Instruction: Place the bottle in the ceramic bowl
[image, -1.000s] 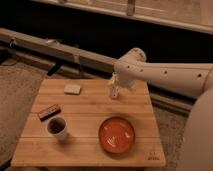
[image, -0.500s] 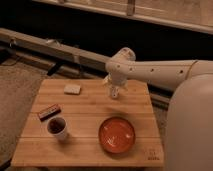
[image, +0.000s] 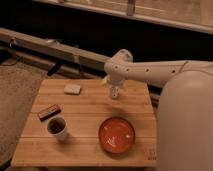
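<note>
- While the arm reaches in from the right, the gripper (image: 114, 86) sits atop the upright bottle (image: 114, 94) on the table's (image: 85, 107) far side; whether it's clamped, cannot tell.
- Ceramic bowl (image: 116, 135) lies near the front edge, well apart from the bottle.

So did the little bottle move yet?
No. The bottle stands on the same spot near the far edge of the table, straight behind the ceramic bowl as before. The gripper is right at its top.
</note>
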